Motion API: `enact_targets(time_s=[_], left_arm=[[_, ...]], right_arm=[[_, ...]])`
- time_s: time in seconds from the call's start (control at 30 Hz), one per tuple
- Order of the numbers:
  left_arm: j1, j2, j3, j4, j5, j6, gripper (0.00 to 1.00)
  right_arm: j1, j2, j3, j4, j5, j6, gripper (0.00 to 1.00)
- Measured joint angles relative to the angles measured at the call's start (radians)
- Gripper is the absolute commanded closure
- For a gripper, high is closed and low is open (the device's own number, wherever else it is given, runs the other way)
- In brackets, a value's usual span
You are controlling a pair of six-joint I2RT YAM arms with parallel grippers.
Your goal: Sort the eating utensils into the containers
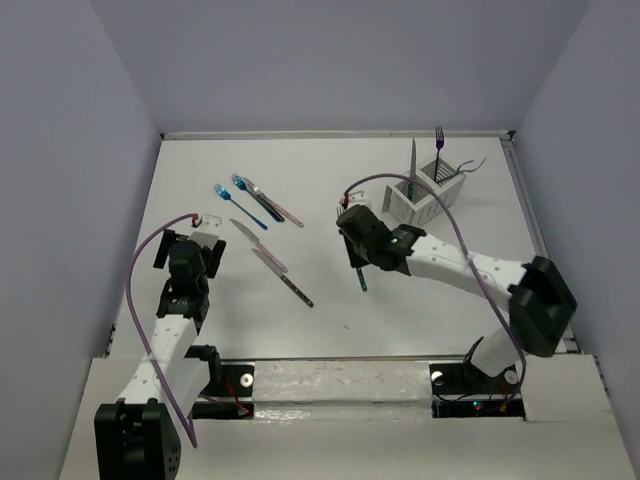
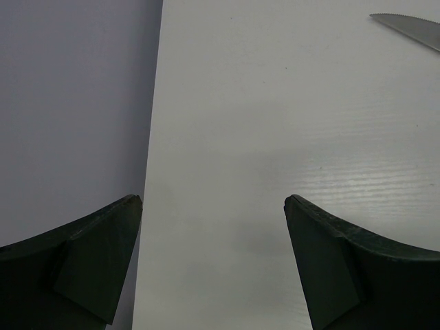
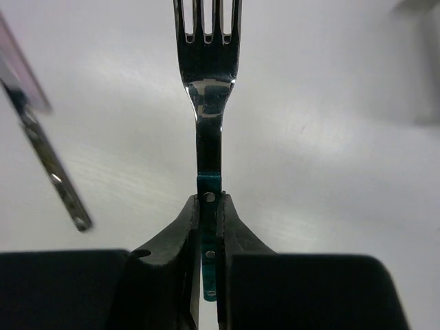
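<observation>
My right gripper (image 3: 210, 199) is shut on the teal handle of a fork (image 3: 208, 82), whose metal tines point away from the wrist over the table. From above, the same gripper (image 1: 357, 258) sits mid-table with the teal handle (image 1: 361, 279) sticking out below it. The white slatted caddy (image 1: 398, 205) stands at the back right with a knife (image 1: 413, 160) and a purple fork (image 1: 438, 142) upright in it. My left gripper (image 1: 205, 225) is open near the table's left edge, and nothing lies between its jaws (image 2: 213, 203).
Loose utensils lie left of centre: two blue forks (image 1: 226, 196) (image 1: 247, 192), a pink-handled piece (image 1: 283, 212), a pink-handled knife (image 1: 258, 246) and a dark-handled one (image 1: 296, 287). A serrated blade tip (image 2: 412, 29) shows ahead of the left gripper. Grey walls enclose the table.
</observation>
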Motion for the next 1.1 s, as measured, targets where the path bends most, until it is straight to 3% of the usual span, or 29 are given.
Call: enact_targets(time_s=[0.13, 0.23, 0.37, 0.47, 0.7, 1.1], left_arm=[[0.000, 0.027, 0.002, -0.006, 0.009, 0.006, 0.01], [0.000, 0.051, 0.011, -0.027, 0.019, 0.020, 0.01], [0.000, 0.102, 0.056, -0.052, 0.031, 0.037, 0.01], [0.000, 0.137, 0.084, -0.048, 0.048, 0.037, 0.01], [0.000, 0.196, 0.088, -0.028, 0.074, 0.032, 0.01], [0.000, 0.219, 0.085, 0.002, 0.080, 0.027, 0.01]], right_arm=[[-0.013, -0.260, -0.003, 0.302, 0.159, -0.167, 1.00], [-0.143, -0.370, -0.003, 0.616, 0.229, -0.282, 1.00], [-0.418, -0.325, -0.024, 0.927, 0.285, -0.370, 1.00], [-0.526, -0.196, -0.033, 1.077, 0.309, -0.463, 1.00], [-0.578, 0.043, -0.028, 1.170, 0.311, -0.585, 1.00], [-0.662, 0.184, -0.029, 1.245, 0.281, -0.597, 1.00]])
